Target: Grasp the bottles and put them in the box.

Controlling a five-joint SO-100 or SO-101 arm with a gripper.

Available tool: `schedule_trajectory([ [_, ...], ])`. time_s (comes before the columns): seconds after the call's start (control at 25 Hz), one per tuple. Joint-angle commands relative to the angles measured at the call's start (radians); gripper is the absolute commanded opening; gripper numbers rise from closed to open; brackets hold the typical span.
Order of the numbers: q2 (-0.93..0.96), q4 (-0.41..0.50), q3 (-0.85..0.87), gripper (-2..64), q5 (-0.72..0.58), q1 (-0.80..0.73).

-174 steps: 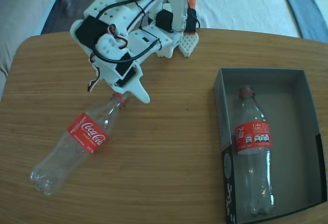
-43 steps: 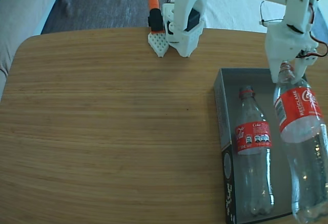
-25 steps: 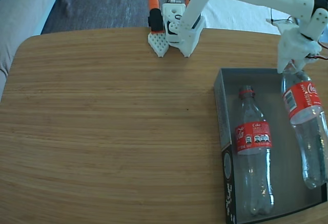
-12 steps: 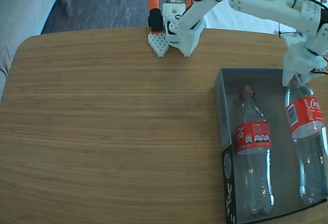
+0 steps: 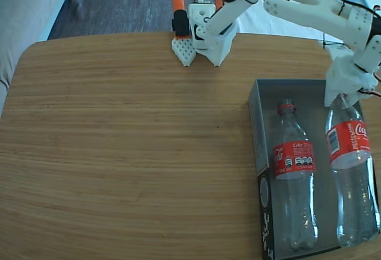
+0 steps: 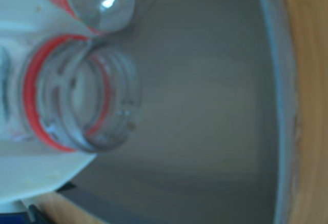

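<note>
A: In the fixed view, where do things stand?
B: One bottle [image 5: 294, 177] lies flat in the box [image 5: 257, 153]. The gripper [image 5: 340, 95] is clamped on the neck of the second bottle [image 5: 350, 177], which is at the box's right side, its base near the front corner.
A: And the wrist view?
B: White fingers [image 6: 36, 21] pinch the held bottle's open mouth [image 6: 77, 98] above the grey box floor [image 6: 205, 106]; the other bottle's neck [image 6: 100, 1] sits beside it.
A: So, the step?
B: Placing. I'd judge it needs no more lowering, just release.
</note>
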Motion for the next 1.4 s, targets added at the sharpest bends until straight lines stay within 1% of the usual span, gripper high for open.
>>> schedule_trajectory([
  [0.0,0.028,-0.011,-0.048,0.5,0.002,0.002],
  [0.08,0.026,-0.011,-0.048,1.7,0.002,0.002],
  [0.12,0.028,-0.008,-0.048,5.7,0.002,0.003],
  [0.16,0.028,-0.002,-0.048,12.6,0.003,0.011],
  [0.2,0.028,0.002,-0.048,21.7,0.008,0.015],
  [0.24,0.028,0.003,-0.048,31.2,0.048,0.02],
  [0.28,0.031,0.009,-0.048,39.2,0.123,0.029],
  [0.32,0.028,0.015,-0.057,44.9,0.206,0.037],
  [0.36,0.028,0.02,-0.057,48.1,0.256,0.04],
  [0.4,0.031,0.021,-0.049,48.4,0.267,0.041],
  [0.6,0.035,0.015,-0.048,44.5,0.265,0.048],
  [0.8,0.044,0.015,-0.063,44.4,0.275,0.156],
  [0.96,0.109,0.046,-0.1,44.4,0.267,0.322],
  [1.04,0.137,0.054,-0.091,44.4,0.265,0.425],
  [1.16,0.183,0.098,-0.086,44.4,0.265,0.557],
  [1.36,0.321,0.1,-0.081,44.4,0.265,0.769],
])
